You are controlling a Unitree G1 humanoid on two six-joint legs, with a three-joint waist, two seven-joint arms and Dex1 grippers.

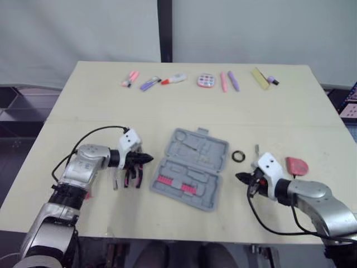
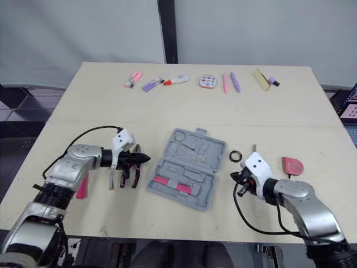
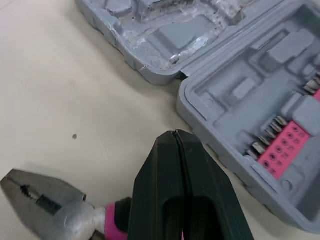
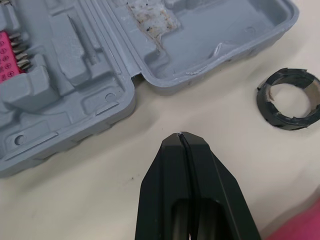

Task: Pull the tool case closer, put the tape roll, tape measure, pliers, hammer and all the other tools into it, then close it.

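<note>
Left eye view: the open tool case [image 1: 191, 167] lies between the grippers. The left gripper [image 1: 149, 159], jaws pressed together, hovers by the pliers [image 1: 131, 177]. The right gripper [image 1: 239, 176], likewise closed, sits near the tape roll [image 1: 239, 156]. Pulling with closed jaws could skew the case or scatter tools.

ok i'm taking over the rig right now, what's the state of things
Left gripper: shut, empty, by the pliers, left of the case.
Right gripper: shut, empty, right of the case, near the tape roll.
Tape measure: on the table, further right.
Done: case lies open mid-table.
Left: pliers, roll and tape measure not yet in; load the tools, then close it.
</note>
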